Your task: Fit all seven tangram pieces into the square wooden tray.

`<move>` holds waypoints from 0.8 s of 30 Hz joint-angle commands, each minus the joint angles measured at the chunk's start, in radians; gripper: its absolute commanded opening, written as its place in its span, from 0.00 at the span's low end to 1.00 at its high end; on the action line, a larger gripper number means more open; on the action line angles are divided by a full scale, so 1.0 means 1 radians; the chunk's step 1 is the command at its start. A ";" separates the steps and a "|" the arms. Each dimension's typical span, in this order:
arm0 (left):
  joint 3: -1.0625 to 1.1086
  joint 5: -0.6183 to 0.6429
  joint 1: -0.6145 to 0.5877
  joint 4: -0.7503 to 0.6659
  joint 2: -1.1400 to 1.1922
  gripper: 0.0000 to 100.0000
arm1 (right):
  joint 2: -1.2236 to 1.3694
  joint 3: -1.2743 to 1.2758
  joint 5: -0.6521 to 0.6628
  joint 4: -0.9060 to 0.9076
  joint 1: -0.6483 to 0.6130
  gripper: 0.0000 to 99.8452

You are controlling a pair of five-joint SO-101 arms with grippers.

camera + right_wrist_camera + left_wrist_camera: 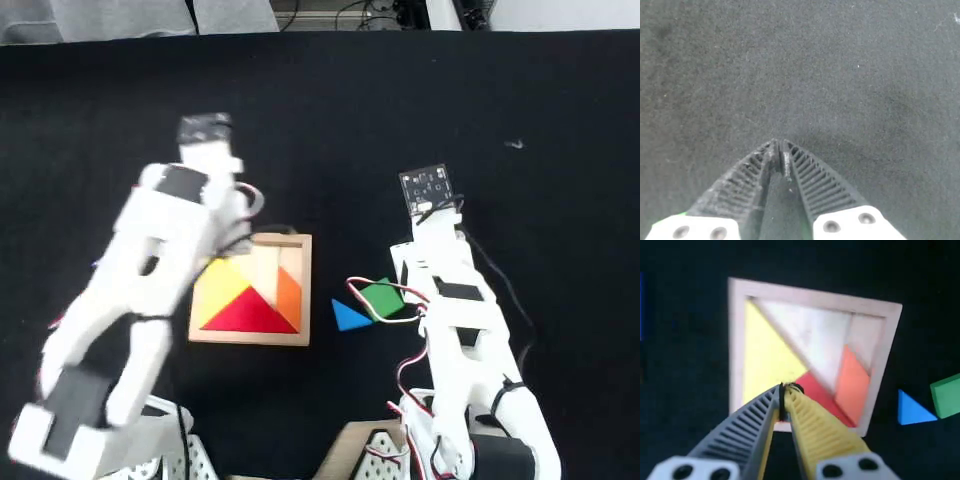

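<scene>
From where I stand, the left claw [784, 391] is pressed together with nothing in it, its tips over the wooden tray [815, 296] where the yellow triangle [762, 360] meets the red triangle [820, 397]. An orange piece [852, 382] sits alongside. A blue triangle [910, 410] and a green piece [946, 395] lie just outside the tray. The right claw [779, 150], also pressed together, hangs over the bare black tabletop [840, 75].

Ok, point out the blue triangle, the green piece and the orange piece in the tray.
blue triangle [911, 409], left wrist view, middle of its face.
green piece [946, 396], left wrist view, middle of its visible part.
orange piece [289, 298], high view, middle of its face.
</scene>
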 commanded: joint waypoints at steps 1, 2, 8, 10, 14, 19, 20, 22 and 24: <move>-0.120 -0.201 -0.173 0.123 -0.218 0.03 | -0.035 -0.056 -0.006 -0.018 0.017 0.01; -0.139 -0.250 -0.234 0.140 -0.269 0.03 | -0.033 -0.056 -0.008 -0.018 0.017 0.01; -0.062 -0.595 -0.634 0.127 -0.496 0.03 | -0.033 -0.041 -0.002 -0.025 -0.017 0.01; 0.036 -0.724 -0.708 0.127 -0.519 0.03 | -0.033 -0.039 0.000 -0.025 -0.032 0.01; 0.278 -0.792 -0.756 -0.002 -0.508 0.03 | -0.033 -0.039 0.000 -0.025 -0.034 0.01; 0.456 -0.790 -0.834 -0.189 -0.514 0.03 | -0.033 -0.035 0.000 -0.023 -0.035 0.01; 0.472 -0.784 -0.849 -0.196 -0.516 0.03 | -0.033 -0.031 0.000 -0.025 -0.035 0.01; 0.499 -0.758 -0.875 -0.199 -0.517 0.03 | -0.033 -0.031 0.000 -0.025 -0.037 0.01; 0.535 -0.752 -0.897 -0.209 -0.517 0.03 | -0.033 -0.031 0.000 -0.025 -0.037 0.01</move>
